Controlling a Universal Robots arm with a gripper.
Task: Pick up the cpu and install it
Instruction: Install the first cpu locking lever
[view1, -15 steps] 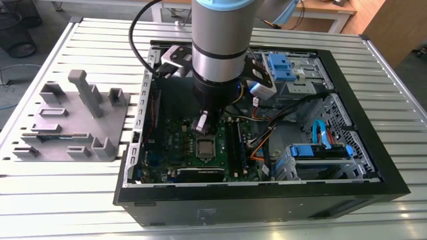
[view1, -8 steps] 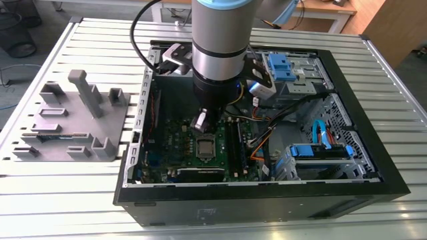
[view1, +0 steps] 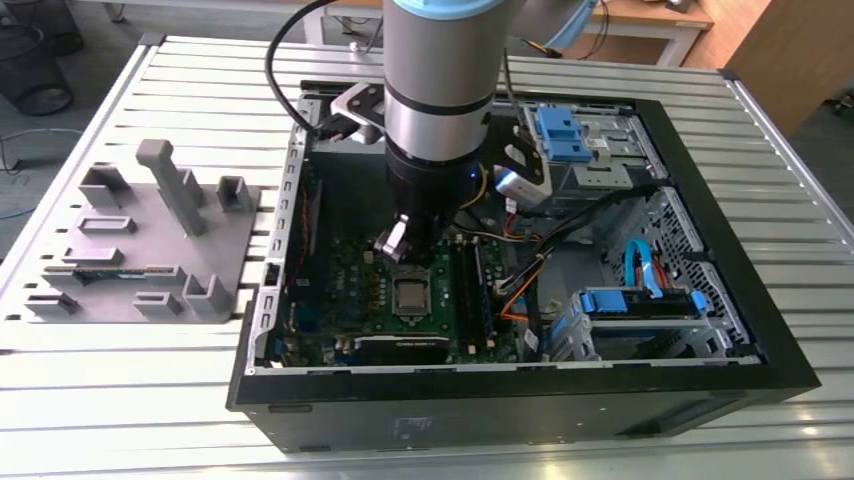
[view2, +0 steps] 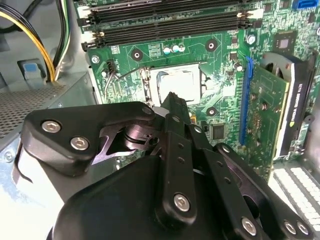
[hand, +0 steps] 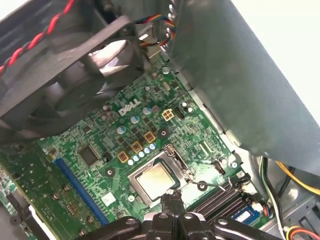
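Observation:
The cpu (view1: 410, 292) is a small pale silvery square lying flat in its socket on the green motherboard (view1: 350, 285), inside the open computer case. My gripper (view1: 396, 250) hangs just above it, a little toward the back of the case. In both wrist views the black fingers are pressed together with nothing between them. Their tips (view2: 172, 96) stand over the near edge of the cpu (view2: 177, 82). In the first wrist view the gripper (hand: 171, 196) sits right beside the cpu (hand: 155, 179) and the socket's metal frame.
The black case (view1: 747, 330) encloses the board. Long black memory slots (view2: 170, 22) run beside the socket, and an upright card (view2: 270, 100) stands on the other side. A case fan (hand: 75, 75) and loose cables (view2: 40, 45) are close by. A grey fixture (view1: 134, 240) sits at the exterior view's left.

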